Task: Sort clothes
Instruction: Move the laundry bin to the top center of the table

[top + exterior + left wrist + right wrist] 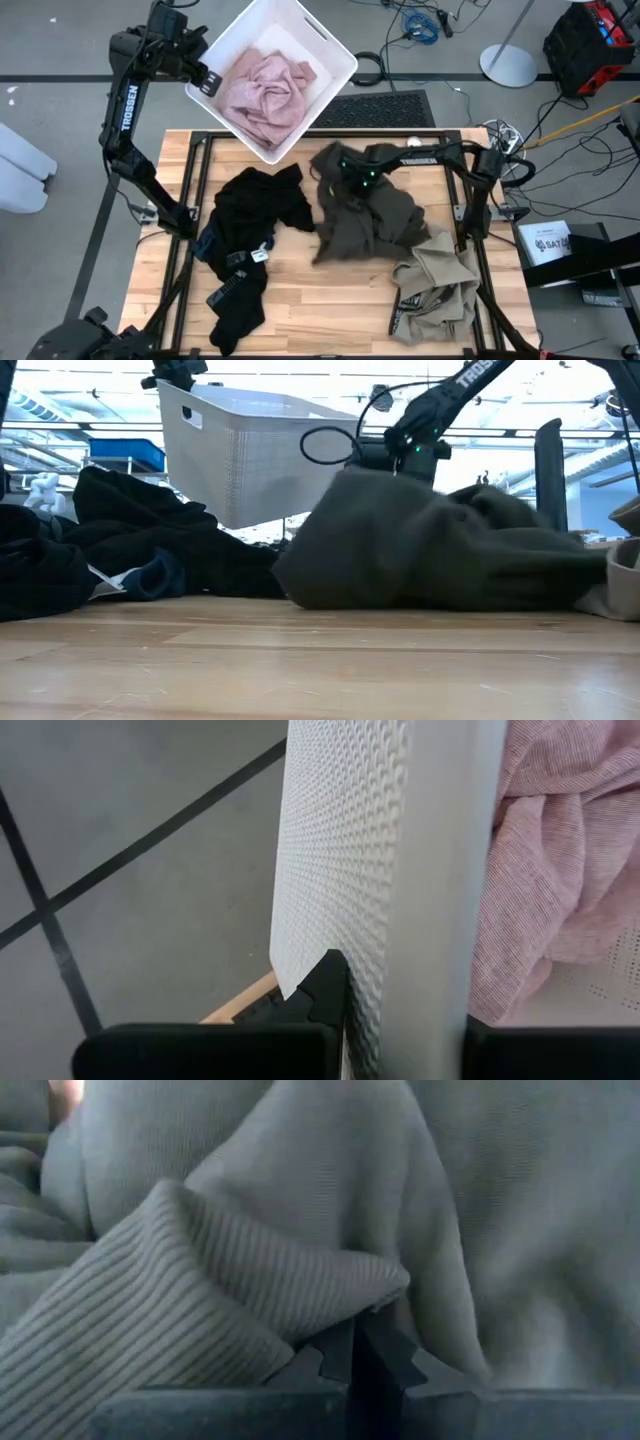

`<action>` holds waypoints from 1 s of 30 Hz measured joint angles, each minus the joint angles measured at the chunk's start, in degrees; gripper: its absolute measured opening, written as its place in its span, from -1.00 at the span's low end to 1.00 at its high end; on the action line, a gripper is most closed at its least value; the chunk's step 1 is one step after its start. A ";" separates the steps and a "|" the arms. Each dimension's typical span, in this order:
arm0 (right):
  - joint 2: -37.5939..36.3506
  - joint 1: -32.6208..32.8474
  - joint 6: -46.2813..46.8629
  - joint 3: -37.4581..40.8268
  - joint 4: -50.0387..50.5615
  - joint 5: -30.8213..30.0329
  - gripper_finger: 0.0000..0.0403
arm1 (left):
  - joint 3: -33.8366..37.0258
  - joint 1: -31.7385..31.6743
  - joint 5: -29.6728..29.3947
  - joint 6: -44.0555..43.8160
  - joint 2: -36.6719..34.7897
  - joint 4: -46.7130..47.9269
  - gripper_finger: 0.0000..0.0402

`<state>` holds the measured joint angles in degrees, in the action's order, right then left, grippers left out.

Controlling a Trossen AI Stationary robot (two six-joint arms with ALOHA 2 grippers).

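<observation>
A white bin (300, 45) with a pale pink garment (262, 90) inside hangs tilted over the table's far left corner, my left gripper (207, 82) shut on its wall. The large olive-green garment (370, 220) lies heaped mid-table, with my right gripper (355, 182) shut and down on its far part. Black clothes (255, 205) and a dark blue piece (212, 245) lie to the left. A khaki garment (435, 285) lies at the near right. My left gripper pinches the bin's side wall (400, 920) just below the rim, one finger (322, 985) outside and one inside beside the pink garment. The bin is lifted clear of the table and tilted. My right gripper (362, 1345) points steeply down, its shut fingertips against a fold of the olive garment next to a ribbed cuff (230, 1310). The cuff's edge is pinched between the tips.
A dark metal frame (470, 215) runs around the table's edges. Bare wood (320, 300) shows at the near middle. Cables, a red box (595, 40) and a round stand base (508, 65) lie on the floor beyond the table.
</observation>
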<state>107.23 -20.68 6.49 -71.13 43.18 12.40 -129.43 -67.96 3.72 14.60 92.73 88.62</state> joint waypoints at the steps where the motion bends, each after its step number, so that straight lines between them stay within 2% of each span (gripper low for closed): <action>1: -0.76 1.25 0.47 0.06 0.90 0.60 -1.00 | 0.00 0.00 0.62 0.07 0.00 0.06 -0.91; 8: -8.99 11.79 4.96 0.08 7.31 3.08 -1.00 | 0.00 0.17 4.17 0.34 0.00 -0.02 -0.91; 14: -16.66 20.53 9.87 -0.23 7.21 3.45 -1.00 | 0.02 0.22 3.75 0.34 0.01 0.04 -0.91; 15: -17.85 21.64 10.00 -0.50 6.39 1.21 -1.00 | 0.02 0.22 3.64 0.34 0.02 0.04 -0.91; 17: -20.15 22.91 10.57 -1.04 3.36 -9.52 -1.00 | 0.02 0.22 3.59 0.32 0.02 -0.04 -0.91; 19: -21.08 21.47 8.45 -1.14 0.58 -19.30 -1.00 | 0.02 0.22 3.63 0.34 0.02 -0.07 -0.91; 21: -19.74 18.26 5.62 -1.14 -2.78 -23.50 -1.00 | 0.02 0.22 3.67 0.34 0.02 0.04 -0.91; 26: -10.83 9.43 -1.22 -1.08 -11.74 -24.06 -1.00 | 0.04 0.22 3.76 0.32 0.02 0.51 -0.91; 30: -2.37 4.97 -4.79 -1.08 -20.51 -24.49 -1.00 | 0.04 0.22 3.70 0.30 0.02 0.46 -0.91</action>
<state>104.87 -15.70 1.71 -72.20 22.67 -12.09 -129.38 -67.75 7.42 14.90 92.75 89.08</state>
